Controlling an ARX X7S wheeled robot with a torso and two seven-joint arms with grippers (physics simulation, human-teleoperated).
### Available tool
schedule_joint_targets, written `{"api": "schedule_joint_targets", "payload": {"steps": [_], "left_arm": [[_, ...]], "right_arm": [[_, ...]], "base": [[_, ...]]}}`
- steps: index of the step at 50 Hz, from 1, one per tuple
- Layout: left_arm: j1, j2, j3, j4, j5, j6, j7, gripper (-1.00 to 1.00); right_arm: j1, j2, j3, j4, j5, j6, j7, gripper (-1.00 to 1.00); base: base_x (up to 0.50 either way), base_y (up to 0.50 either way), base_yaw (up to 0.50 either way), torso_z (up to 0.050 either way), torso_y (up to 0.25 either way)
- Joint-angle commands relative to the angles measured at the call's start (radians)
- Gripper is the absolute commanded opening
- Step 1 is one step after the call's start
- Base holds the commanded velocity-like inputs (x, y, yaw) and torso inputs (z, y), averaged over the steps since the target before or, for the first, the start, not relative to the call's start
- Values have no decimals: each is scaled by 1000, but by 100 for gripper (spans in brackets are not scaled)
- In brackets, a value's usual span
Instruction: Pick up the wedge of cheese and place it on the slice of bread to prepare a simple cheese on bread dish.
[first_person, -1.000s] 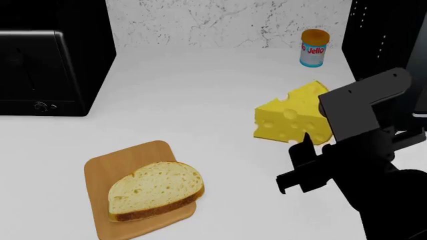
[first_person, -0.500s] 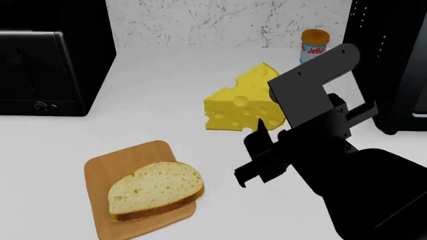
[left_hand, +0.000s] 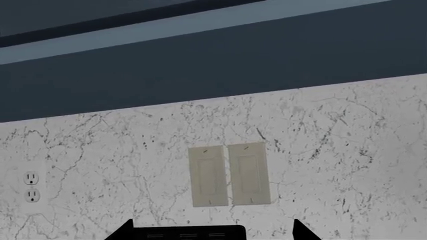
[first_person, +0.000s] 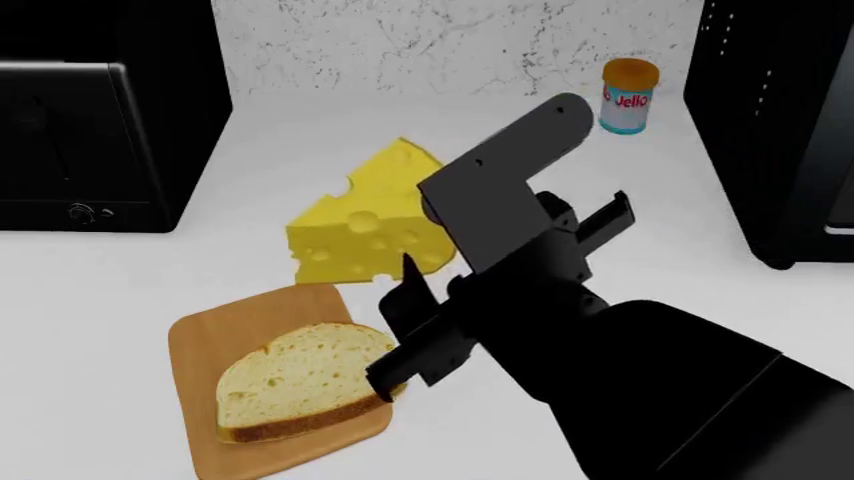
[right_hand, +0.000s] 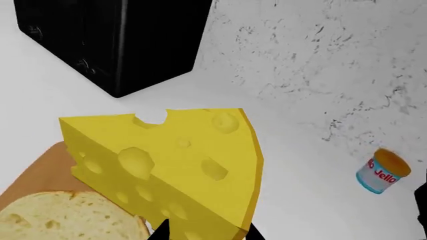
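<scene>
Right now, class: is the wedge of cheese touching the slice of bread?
No. In the right wrist view the wedge of cheese overlaps the slice of bread, with no gap or contact plainly shown; but in the head view the board shows between them.

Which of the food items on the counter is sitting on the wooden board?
The slice of bread lies on the wooden board. The wedge of cheese is beyond the board, and the Jello jar stands by the back wall.
</scene>
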Motion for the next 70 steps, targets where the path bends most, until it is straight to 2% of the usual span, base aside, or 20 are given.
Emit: {"api": "schedule_joint_targets", "payload": {"steps": [1,19,70], "left_arm": [[0,-2,2,-4,-2,5,-2,100],[0,-5,4,3,-10,1,-7,100],[-4,-14,18,-7,-20,1,-19,100]], "right_arm": [[-10,-47,-33,0,-19,-34,-24,-100],[-30,-120,-93,88,-55,-135,-73,-100],[-113,-126,-143,213,-92,-229,-103,-100]], "base": [[0,0,0,0,0],[0,0,0,0,0],[0,0,0,0,0]]}}
